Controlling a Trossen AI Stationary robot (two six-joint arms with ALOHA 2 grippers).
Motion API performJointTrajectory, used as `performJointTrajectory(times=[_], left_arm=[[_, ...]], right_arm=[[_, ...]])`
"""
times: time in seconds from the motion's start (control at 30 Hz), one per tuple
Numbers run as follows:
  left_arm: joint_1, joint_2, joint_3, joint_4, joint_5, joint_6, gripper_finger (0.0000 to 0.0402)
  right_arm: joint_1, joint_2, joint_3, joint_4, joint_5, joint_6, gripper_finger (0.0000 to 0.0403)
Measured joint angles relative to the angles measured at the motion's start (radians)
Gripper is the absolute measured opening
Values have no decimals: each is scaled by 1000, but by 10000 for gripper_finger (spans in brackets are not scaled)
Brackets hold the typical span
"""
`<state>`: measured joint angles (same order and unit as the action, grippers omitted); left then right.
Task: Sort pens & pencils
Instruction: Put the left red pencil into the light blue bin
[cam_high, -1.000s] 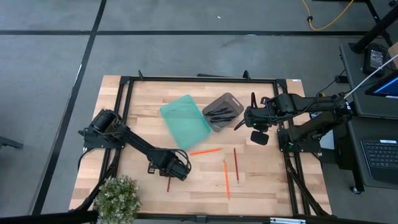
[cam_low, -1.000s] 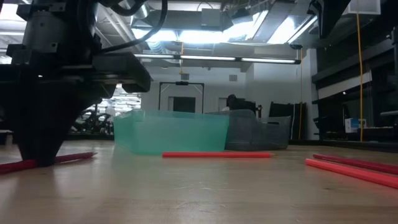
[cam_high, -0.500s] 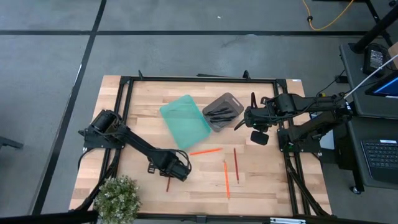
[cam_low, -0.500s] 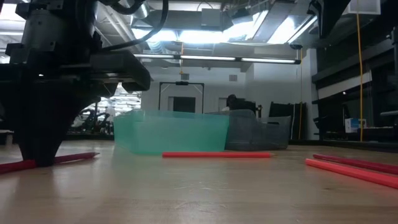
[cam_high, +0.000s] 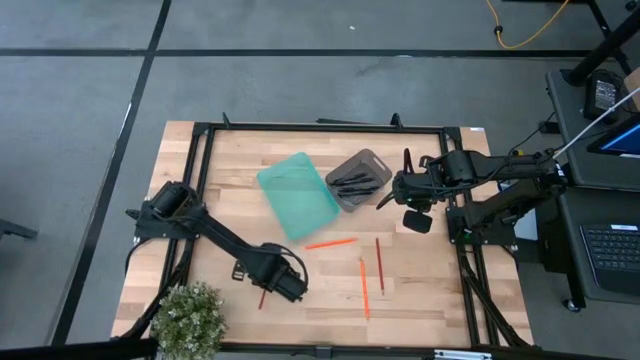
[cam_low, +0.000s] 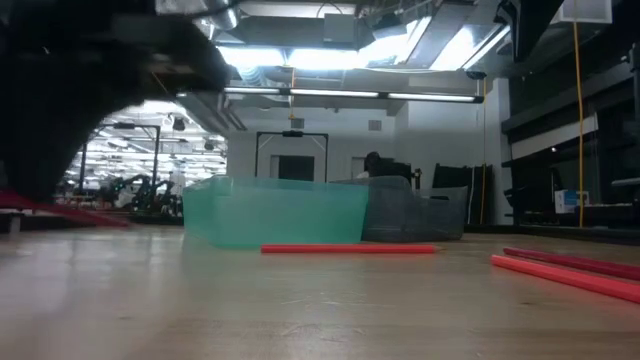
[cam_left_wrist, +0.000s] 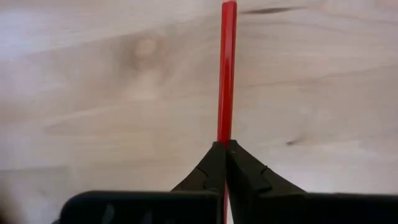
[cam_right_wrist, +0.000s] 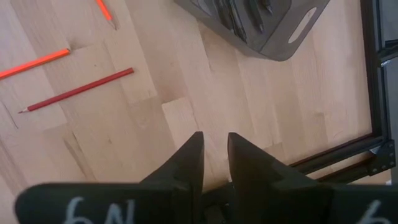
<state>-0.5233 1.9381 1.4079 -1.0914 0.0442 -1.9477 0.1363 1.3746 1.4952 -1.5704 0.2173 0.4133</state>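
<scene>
- The left gripper (cam_high: 287, 283) is down near the table's (cam_high: 230, 170) front edge, left of the middle, with its fingers (cam_left_wrist: 214, 168) pinched shut on a red pencil (cam_left_wrist: 226, 68)
- In the left wrist view that pencil runs straight out from between the closed fingertips, its long axis in line with the gripper's reach; in the high view a short stub (cam_high: 262, 298) shows beside the gripper, pointing toward the front-left corner
- In the low view the held pencil (cam_low: 60, 208) looks lifted clear of the wood, though the dark arm blocks much of it
- Three more pencils lie loose in the middle-front area: one orange (cam_high: 331, 243) lying nearly crosswise just in front of the green bin (cam_high: 297, 195), one orange (cam_high: 364, 288) and one darker red (cam_high: 379, 266) both lying roughly front-to-back, well apart from the left gripper toward the right
- The green bin sits back of centre, tilted; it lies up and to the right of the held pencil, so the carry probably runs away from the front edge toward the bin's near end
- The grey bin (cam_high: 358, 178) touches the green one on its right side and already holds the black pens (cam_high: 352, 182)
- The right gripper (cam_high: 385, 198) hangs beside the grey bin toward the right edge, fingers (cam_right_wrist: 189, 155) slightly apart and holding nothing; it waits, and is the nearer arm to the two front-to-back pencils
</scene>
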Motion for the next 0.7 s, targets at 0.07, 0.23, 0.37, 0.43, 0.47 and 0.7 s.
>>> performJointTrajectory(times=[0.07,0.23,0.37,0.43,0.47,0.7], left_arm=[[-8,0,31,-56,-1,-7,3],[-16,-1,152,-200,-40,-14,3],[-15,-2,251,-306,-97,-14,2],[-15,-3,277,-336,-106,-16,2],[-15,-3,280,-337,-106,-17,2],[-61,-4,188,-337,-39,-78,17]], right_arm=[[0,0,0,0,0,0,74],[0,0,0,0,-4,24,74],[0,0,0,0,-9,33,74],[0,0,0,0,-19,50,74],[0,0,0,0,-30,53,74],[7,0,0,0,-35,49,74]])
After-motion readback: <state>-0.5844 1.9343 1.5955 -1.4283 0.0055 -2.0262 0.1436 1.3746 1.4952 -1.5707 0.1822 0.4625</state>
